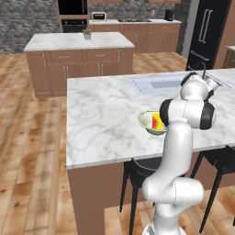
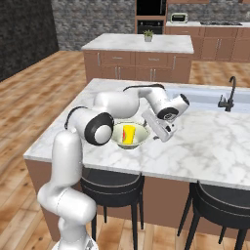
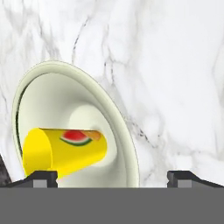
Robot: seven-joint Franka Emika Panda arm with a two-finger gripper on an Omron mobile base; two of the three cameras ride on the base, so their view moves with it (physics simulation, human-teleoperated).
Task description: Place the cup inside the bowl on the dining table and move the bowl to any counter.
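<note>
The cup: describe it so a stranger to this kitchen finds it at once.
Start at the big marble dining table with the inset sink and black faucet. Near its front edge, above the stools, sits a wide cream bowl. The cup lies tipped over inside it: small, bright yellow, with a watermelon picture on its side, the only vivid thing on the white top.

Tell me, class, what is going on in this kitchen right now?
A white robot arm is working at the marble dining table. The yellow cup already sits inside the cream bowl, which rests on the table near its front edge. The gripper hangs open just beside the bowl, holding nothing. The bowl has not yet gone to the wooden island counter behind, so grasping the bowl looks like the likely next step.
</note>
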